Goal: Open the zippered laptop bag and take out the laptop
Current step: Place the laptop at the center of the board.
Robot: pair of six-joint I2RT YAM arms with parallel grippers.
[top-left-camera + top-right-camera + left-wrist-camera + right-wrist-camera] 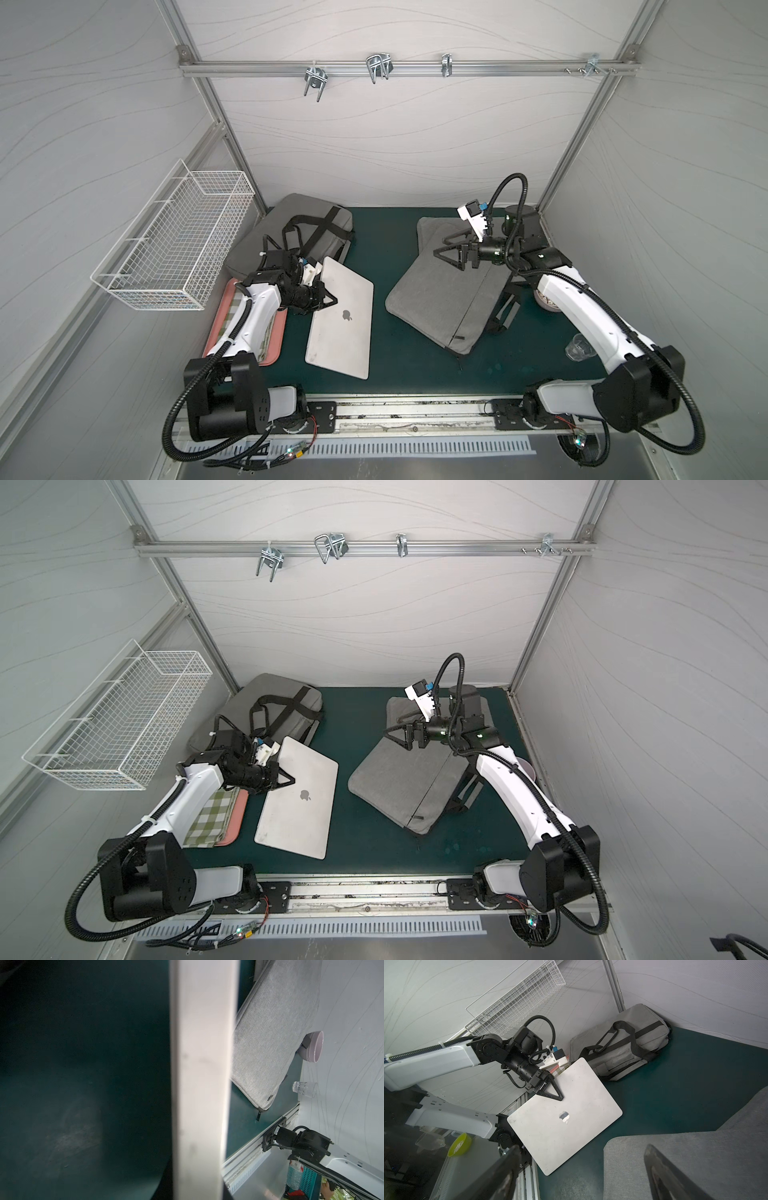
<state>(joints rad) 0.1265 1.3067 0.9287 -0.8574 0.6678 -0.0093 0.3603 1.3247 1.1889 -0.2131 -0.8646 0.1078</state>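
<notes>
- The laptop [340, 332] was silver, its apple logo [346, 316] darker grey.
- The laptop bag [436, 299] was heathered light grey.
- The tabletop [395, 232] was deep green.
- The second bag [299, 205] was grey with black straps [322, 228].
- The tray [241, 808] was salmon pink, its cloth [212, 812] green-and-white checked.
- The wire basket [174, 249] was white.

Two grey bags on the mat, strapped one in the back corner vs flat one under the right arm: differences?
The strapped bag is bulkier, with black handles and webbing across its top; the flat bag is slim, its top plain. The strapped bag sits in the back corner against the wall; the flat bag lies out on the mat, angled. Both are grey fabric.
</notes>
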